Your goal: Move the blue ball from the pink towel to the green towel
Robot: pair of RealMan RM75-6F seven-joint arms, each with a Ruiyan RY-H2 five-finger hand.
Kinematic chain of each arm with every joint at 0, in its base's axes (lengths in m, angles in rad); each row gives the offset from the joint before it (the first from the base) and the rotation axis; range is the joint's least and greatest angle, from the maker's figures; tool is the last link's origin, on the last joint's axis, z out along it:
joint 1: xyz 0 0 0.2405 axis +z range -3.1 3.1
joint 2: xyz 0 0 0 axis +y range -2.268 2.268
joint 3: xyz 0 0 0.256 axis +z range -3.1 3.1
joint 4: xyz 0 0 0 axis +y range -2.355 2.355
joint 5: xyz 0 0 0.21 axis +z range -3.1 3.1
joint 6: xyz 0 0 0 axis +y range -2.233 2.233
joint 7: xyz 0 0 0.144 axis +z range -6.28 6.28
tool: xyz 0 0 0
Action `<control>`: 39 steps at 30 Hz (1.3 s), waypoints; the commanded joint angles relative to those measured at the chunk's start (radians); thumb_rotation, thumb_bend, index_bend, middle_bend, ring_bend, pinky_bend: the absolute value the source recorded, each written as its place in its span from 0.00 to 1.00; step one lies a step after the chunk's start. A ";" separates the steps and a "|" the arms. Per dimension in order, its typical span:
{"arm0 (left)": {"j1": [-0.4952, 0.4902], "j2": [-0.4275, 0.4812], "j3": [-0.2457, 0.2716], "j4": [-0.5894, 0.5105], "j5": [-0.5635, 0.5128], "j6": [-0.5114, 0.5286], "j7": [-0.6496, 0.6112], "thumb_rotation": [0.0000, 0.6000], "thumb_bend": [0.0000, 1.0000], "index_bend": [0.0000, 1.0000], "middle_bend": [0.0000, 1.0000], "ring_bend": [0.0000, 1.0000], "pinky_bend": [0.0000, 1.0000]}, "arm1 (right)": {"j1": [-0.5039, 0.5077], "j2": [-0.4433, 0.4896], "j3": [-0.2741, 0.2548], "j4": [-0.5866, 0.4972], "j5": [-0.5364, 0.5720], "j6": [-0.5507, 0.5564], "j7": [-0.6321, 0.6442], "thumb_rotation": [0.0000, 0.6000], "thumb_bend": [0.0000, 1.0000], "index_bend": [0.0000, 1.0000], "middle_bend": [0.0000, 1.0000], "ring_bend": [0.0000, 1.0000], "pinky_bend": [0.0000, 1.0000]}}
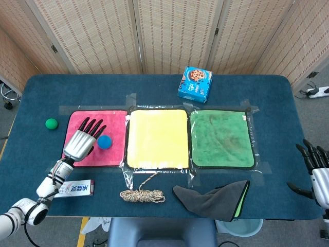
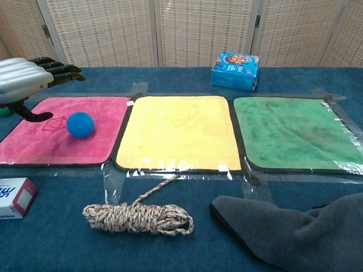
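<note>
One blue ball (image 1: 105, 141) sits just right of centre on the pink towel (image 1: 113, 123), just right of the left hand (image 1: 82, 141), fingers spread, holding nothing. Round, so no long axis.

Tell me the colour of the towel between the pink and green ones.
Yellow towel with a dark border; the head view shows it best.

The table (image 1: 154, 92), covered in dark blue cloth, filled most of the head view. Three towels lay taped in a row across its centre: pink towel (image 1: 115, 154) at left, yellow towel (image 1: 157, 138) in the middle, green towel (image 1: 221, 138) at right. A blue cookie box (image 1: 195, 84) sat above them. A small green ball (image 1: 51, 123) lay at far left. Along the lower edge lay a toothpaste box (image 1: 77, 188), a coiled rope (image 1: 142, 195) and a folded grey cloth (image 1: 213, 198).
</note>
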 commanded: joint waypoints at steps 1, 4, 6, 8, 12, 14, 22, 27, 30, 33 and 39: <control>-0.024 -0.027 0.007 0.028 -0.015 -0.029 0.016 1.00 0.40 0.00 0.00 0.00 0.00 | -0.002 0.000 0.000 0.001 0.000 0.002 0.001 1.00 0.09 0.06 0.03 0.07 0.00; -0.036 -0.044 0.012 0.053 -0.028 -0.046 0.042 1.00 0.40 0.00 0.00 0.00 0.00 | -0.005 0.000 -0.002 0.001 0.000 0.004 0.002 1.00 0.08 0.06 0.03 0.07 0.00; -0.040 -0.050 0.014 0.061 -0.040 -0.056 0.049 1.00 0.40 0.00 0.00 0.00 0.00 | -0.008 0.000 -0.003 0.002 0.001 0.005 0.003 1.00 0.08 0.06 0.03 0.07 0.00; -0.044 -0.056 0.016 0.076 -0.053 -0.065 0.059 1.00 0.40 0.00 0.00 0.00 0.00 | -0.010 0.000 -0.003 0.003 0.003 0.007 0.004 1.00 0.09 0.06 0.03 0.07 0.00; -0.048 -0.067 0.019 0.099 -0.078 -0.078 0.067 1.00 0.40 0.00 0.00 0.00 0.00 | -0.012 -0.001 -0.003 0.004 0.001 0.008 0.006 1.00 0.09 0.06 0.03 0.07 0.00; -0.051 -0.074 0.020 0.110 -0.087 -0.084 0.066 1.00 0.40 0.00 0.00 0.00 0.00 | -0.011 -0.002 -0.003 0.005 0.001 0.007 0.006 1.00 0.08 0.06 0.03 0.07 0.00; -0.075 -0.131 0.023 0.174 -0.107 -0.104 0.042 1.00 0.37 0.00 0.00 0.00 0.00 | -0.012 -0.001 -0.002 0.005 0.002 0.004 0.006 1.00 0.09 0.06 0.03 0.07 0.00; -0.090 -0.162 0.023 0.212 -0.115 -0.111 0.048 1.00 0.36 0.00 0.00 0.00 0.00 | -0.013 0.000 -0.002 0.003 0.005 0.003 0.004 1.00 0.08 0.06 0.03 0.07 0.00; -0.100 -0.182 0.025 0.249 -0.116 -0.114 0.051 1.00 0.36 0.00 0.00 0.00 0.00 | -0.014 0.001 -0.003 0.001 0.005 0.002 0.002 1.00 0.08 0.06 0.03 0.07 0.00; -0.110 -0.205 0.027 0.301 -0.117 -0.118 0.048 1.00 0.37 0.00 0.00 0.00 0.00 | -0.015 0.004 -0.004 -0.003 0.004 0.002 -0.001 1.00 0.08 0.06 0.03 0.07 0.00; -0.121 -0.244 0.032 0.365 -0.104 -0.105 0.004 1.00 0.37 0.00 0.00 0.00 0.00 | -0.018 0.008 -0.003 -0.009 0.006 0.005 -0.005 1.00 0.08 0.06 0.03 0.07 0.00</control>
